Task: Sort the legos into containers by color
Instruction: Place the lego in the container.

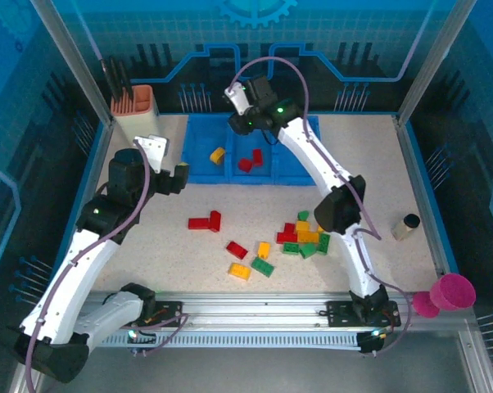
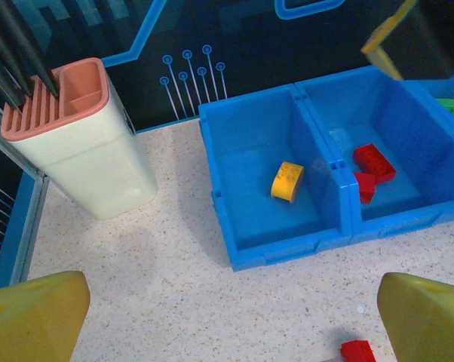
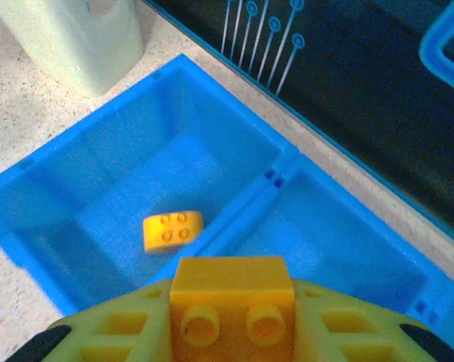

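- Right claw: clamped on one yellow-orange brick. The brick's long side runs across between the fingers, and its studs face the wrist camera.
- Blue tray: three joined compartments. We place the right claw over the tray's far side, high above the divider that parts the left compartment from the middle one.
- Left compartment: holds one resting yellow-orange piece. It lies below the held brick, towards the tray's left end.
- Middle compartment: holds red bricks. It lies on the other side of the divider.
- Left claw: fingers spread wide with nothing between them, hovering over the table just beside the tray's left end.
- Loose bricks: red, yellow-orange and green, on the table well in front of the tray.
- Judgement: the drop turns on the divider. We reckon the held brick needs a small shift towards the tray's left end before release, or it may fall among the reds.
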